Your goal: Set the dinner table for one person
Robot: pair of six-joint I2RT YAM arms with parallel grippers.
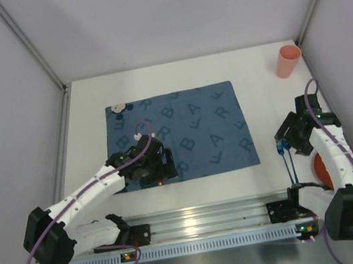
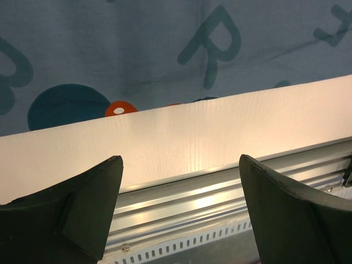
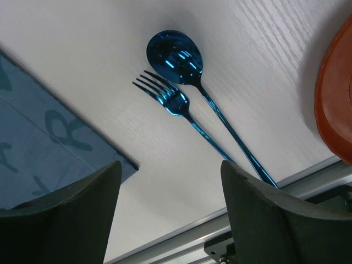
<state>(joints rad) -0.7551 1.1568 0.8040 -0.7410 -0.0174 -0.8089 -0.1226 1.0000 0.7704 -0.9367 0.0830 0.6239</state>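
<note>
While your right tool hangs wide open and empty over the tabletop, the blue fork and spoon lie just ahead of its fingers. They are side by side, heads away, handles running back toward the aluminium rail, between the placemat and the red plate. Their long axes slant against your closing line, so you will likely need some wrist rotation first. Your left tool, also spread and holding nothing, sits over the placemat's near-left edge, well apart from the cutlery; your right arm is nearer. The pink cup stands far right.
</note>
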